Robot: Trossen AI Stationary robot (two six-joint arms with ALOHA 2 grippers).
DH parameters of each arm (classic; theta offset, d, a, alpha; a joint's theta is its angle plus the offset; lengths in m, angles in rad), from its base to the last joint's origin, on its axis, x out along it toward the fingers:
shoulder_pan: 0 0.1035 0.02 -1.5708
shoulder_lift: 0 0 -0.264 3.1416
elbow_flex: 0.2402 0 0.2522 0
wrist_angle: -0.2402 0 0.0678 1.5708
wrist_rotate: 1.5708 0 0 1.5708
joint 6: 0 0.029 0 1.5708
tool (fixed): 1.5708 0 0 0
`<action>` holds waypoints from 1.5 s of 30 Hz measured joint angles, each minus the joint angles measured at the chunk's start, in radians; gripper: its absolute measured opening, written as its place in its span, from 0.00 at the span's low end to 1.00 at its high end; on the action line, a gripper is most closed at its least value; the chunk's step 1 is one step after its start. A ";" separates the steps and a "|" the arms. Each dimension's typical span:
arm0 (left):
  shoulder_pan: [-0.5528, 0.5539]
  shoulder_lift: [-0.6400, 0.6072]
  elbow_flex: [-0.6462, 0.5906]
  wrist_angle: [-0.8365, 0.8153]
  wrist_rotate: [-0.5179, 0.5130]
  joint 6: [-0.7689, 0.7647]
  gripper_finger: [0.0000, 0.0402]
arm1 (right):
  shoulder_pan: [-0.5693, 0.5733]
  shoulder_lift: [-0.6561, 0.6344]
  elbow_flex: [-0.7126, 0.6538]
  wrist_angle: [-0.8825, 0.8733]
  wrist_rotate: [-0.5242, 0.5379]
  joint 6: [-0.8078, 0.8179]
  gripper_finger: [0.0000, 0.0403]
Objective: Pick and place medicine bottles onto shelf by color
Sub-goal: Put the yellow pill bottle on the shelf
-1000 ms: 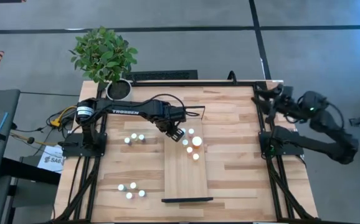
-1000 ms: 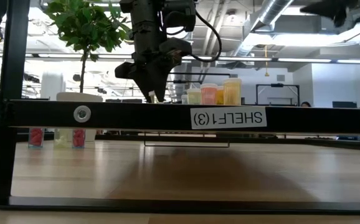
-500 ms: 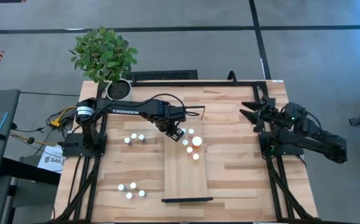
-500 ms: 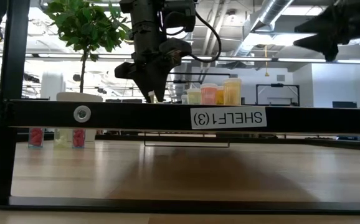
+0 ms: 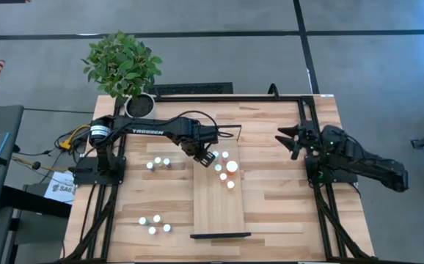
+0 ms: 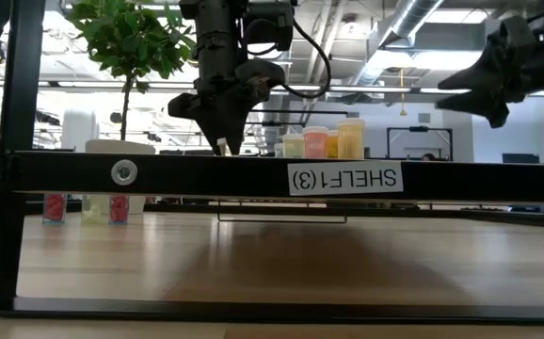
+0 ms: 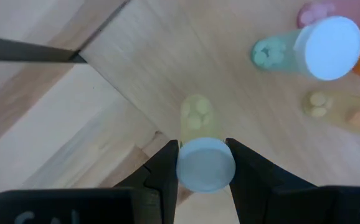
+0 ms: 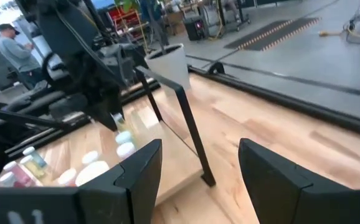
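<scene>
Pale yellow-green, the held bottle (image 7: 198,149) hangs upright in the left gripper (image 7: 202,163), fingers pinching its white cap, just above the shelf (image 5: 219,209) at its far left edge. Five bottles (image 5: 226,170) stand clustered just right of it on the shelf. Off the shelf to the left, three bottles (image 5: 158,163) stand farther away and four (image 5: 155,224) nearer. The right gripper (image 5: 289,138) waits half spread, empty, well to the right.

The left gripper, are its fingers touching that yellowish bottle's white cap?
Touching. The left wrist view shows the left gripper with both dark fingers pressed against the sides of the yellowish bottle's white cap, no gap either side.
</scene>
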 joint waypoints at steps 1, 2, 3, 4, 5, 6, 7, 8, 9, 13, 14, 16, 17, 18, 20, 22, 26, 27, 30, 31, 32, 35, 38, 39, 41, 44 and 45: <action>0.000 0.000 0.000 0.000 0.008 -0.005 0.24 | 0.000 0.000 -0.004 -0.009 0.000 0.010 0.58; -0.001 0.000 0.000 0.000 0.013 -0.010 0.24 | 0.000 0.001 -0.004 -0.025 0.000 0.021 0.58; -0.001 0.000 0.000 0.000 0.022 -0.015 0.24 | 0.000 0.001 -0.004 -0.038 0.000 0.033 0.58; -0.001 0.000 0.000 0.000 0.034 -0.016 0.24 | 0.000 0.002 -0.004 -0.050 0.000 0.051 0.58; -0.001 0.000 0.000 0.000 0.041 -0.016 0.24 | 0.000 0.002 -0.004 -0.067 0.000 0.067 0.58; -0.001 0.000 0.000 -0.001 0.044 -0.016 0.24 | 0.000 0.002 -0.004 -0.085 0.000 0.080 0.58; -0.002 0.000 0.000 -0.001 0.049 -0.017 0.24 | 0.000 0.002 -0.005 -0.099 0.000 0.091 0.58; -0.002 0.000 0.000 -0.001 0.052 -0.019 0.24 | 0.000 0.002 -0.005 -0.109 0.000 0.095 0.58; -0.002 0.000 0.000 -0.001 0.053 -0.022 0.24 | 0.000 0.002 -0.005 -0.119 0.000 0.096 0.58; -0.002 0.000 0.000 -0.012 0.053 -0.057 0.24 | 0.000 0.002 -0.005 -0.164 0.000 0.096 0.58; -0.002 0.000 0.000 -0.012 0.053 -0.069 0.24 | 0.000 0.002 -0.005 -0.171 0.000 0.096 0.58; -0.002 0.000 0.000 -0.011 0.053 -0.088 0.24 | 0.000 0.002 -0.005 -0.187 0.000 0.096 0.58; -0.002 0.000 0.000 -0.011 0.053 -0.099 0.24 | 0.000 0.002 -0.005 -0.195 0.000 0.096 0.58; -0.002 0.000 0.000 -0.011 0.053 -0.109 0.24 | 0.000 0.002 -0.005 -0.202 0.000 0.096 0.58; -0.002 0.000 0.000 -0.011 0.053 -0.121 0.24 | 0.000 0.002 -0.005 -0.211 0.000 0.096 0.58; -0.002 0.000 0.000 -0.011 0.053 -0.124 0.24 | 0.000 0.002 -0.005 -0.224 0.011 0.096 0.58; -0.002 0.000 0.000 -0.011 0.052 -0.123 0.24 | -0.010 0.014 -0.005 -0.294 0.083 0.096 0.58; -0.002 0.000 0.000 -0.010 0.052 -0.124 0.24 | -0.009 0.014 -0.005 -0.309 0.083 0.096 0.58; -0.002 0.000 0.000 -0.010 0.044 -0.115 0.24 | -0.009 0.015 -0.005 -0.345 0.081 0.096 0.58; -0.002 0.000 0.000 -0.010 0.036 -0.111 0.24 | -0.009 0.016 -0.005 -0.355 0.081 0.096 0.58; -0.002 0.000 0.000 -0.010 0.030 -0.110 0.24 | -0.009 0.016 -0.005 -0.363 0.080 0.096 0.58; 0.001 0.000 0.000 -0.012 0.021 -0.128 0.24 | -0.009 0.016 -0.005 -0.381 0.080 0.096 0.58; 0.007 0.000 0.000 -0.028 0.002 -0.175 0.24 | -0.008 0.016 -0.005 -0.386 0.079 0.096 0.58; 0.010 0.000 0.000 -0.027 0.001 -0.191 0.24 | -0.008 0.016 -0.005 -0.386 0.079 0.096 0.58; 0.014 0.000 0.000 -0.028 0.000 -0.222 0.24 | -0.008 0.016 -0.005 -0.386 0.079 0.096 0.58; 0.017 0.000 0.000 -0.028 -0.005 -0.249 0.24 | -0.008 0.016 -0.005 -0.386 0.079 0.096 0.58; 0.016 0.000 0.000 -0.028 -0.004 -0.256 0.24 | -0.008 0.016 -0.005 -0.386 0.079 0.096 0.58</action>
